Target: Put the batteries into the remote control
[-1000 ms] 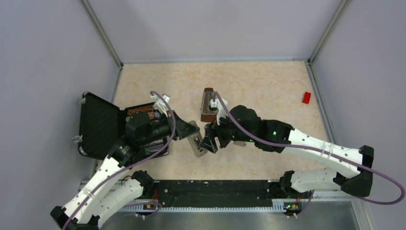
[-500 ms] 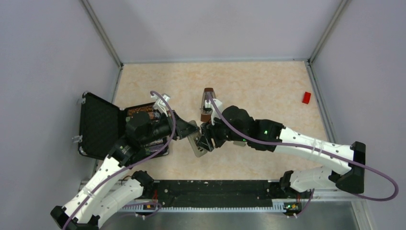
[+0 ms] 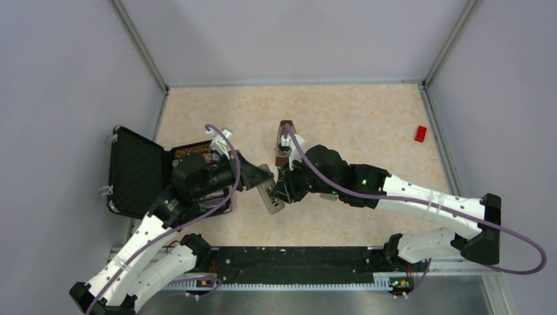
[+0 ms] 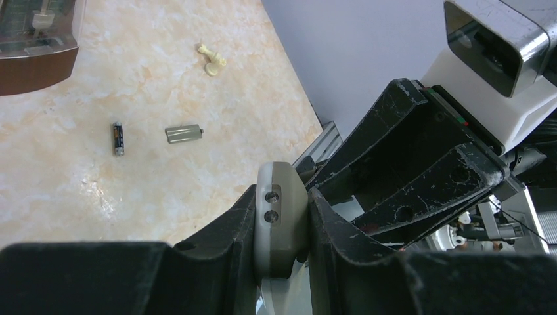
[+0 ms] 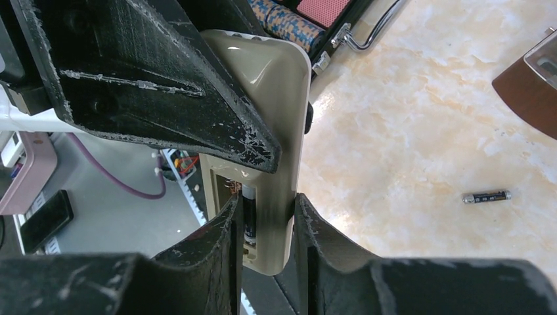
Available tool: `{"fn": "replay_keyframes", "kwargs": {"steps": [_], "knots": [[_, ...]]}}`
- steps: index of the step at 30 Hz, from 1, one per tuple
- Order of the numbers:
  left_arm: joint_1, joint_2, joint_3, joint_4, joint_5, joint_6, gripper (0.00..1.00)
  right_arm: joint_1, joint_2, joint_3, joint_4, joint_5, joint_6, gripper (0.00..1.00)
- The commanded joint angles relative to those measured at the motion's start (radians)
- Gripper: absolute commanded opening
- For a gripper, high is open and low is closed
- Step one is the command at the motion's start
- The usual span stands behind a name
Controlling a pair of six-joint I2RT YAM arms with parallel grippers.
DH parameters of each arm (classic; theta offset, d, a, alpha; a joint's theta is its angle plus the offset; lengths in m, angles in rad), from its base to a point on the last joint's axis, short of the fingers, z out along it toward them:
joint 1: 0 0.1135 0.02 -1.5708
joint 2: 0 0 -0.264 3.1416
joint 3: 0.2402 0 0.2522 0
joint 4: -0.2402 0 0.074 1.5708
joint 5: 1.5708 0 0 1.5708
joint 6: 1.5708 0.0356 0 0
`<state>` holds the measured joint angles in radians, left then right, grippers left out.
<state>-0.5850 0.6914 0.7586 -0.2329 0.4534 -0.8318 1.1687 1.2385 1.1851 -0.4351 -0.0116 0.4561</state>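
The remote control [image 3: 270,196] is hanging over the counter [image 3: 368,111], pinched between the left tool [image 3: 264,181] at 9 o'clock and the right tool [image 3: 281,191] at 3. A metronome [image 3: 284,144] is lying at its 12 o'clock. A battery [image 5: 248,216] is sitting inside the remote, and the loose battery [image 4: 117,138] is lying at 9 o'clock of the cover piece [image 4: 182,134].

Both arms [image 3: 427,200] are white with black joints and purple cables [image 3: 543,254].

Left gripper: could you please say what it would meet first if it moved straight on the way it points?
Probably the right gripper, directly ahead of the left gripper and the remote control it clamps.
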Motion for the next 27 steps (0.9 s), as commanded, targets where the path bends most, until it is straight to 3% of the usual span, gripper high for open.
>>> {"fn": "replay_keyframes", "kwargs": {"steps": [1,3,7,10,14,19,22,27], "knots": [[-0.003,-0.01,0.027,0.063,0.023,-0.006,0.0,0.002,-0.023,-0.001,0.023,0.019,-0.006,0.28],[-0.003,-0.008,0.028,0.062,0.02,-0.005,0.0,0.002,-0.03,0.001,0.02,0.027,0.0,0.36],[-0.003,-0.008,0.024,0.05,-0.004,0.002,0.0,0.002,-0.053,0.016,0.012,0.032,0.02,0.64],[-0.003,-0.013,0.017,0.031,-0.039,0.02,0.0,0.001,-0.098,0.016,0.005,0.048,0.04,0.74],[-0.003,-0.019,-0.001,0.006,-0.094,0.041,0.0,-0.025,-0.174,-0.021,-0.025,0.081,0.082,0.76],[-0.004,-0.044,-0.035,-0.036,-0.205,0.056,0.0,-0.095,-0.226,-0.101,-0.18,0.247,0.175,0.72],[-0.003,-0.063,-0.055,-0.062,-0.275,0.051,0.0,-0.177,-0.192,-0.161,-0.266,0.309,0.223,0.67],[-0.003,-0.079,-0.082,-0.133,-0.413,0.034,0.0,-0.264,-0.059,-0.239,-0.233,0.355,0.272,0.59]]}}
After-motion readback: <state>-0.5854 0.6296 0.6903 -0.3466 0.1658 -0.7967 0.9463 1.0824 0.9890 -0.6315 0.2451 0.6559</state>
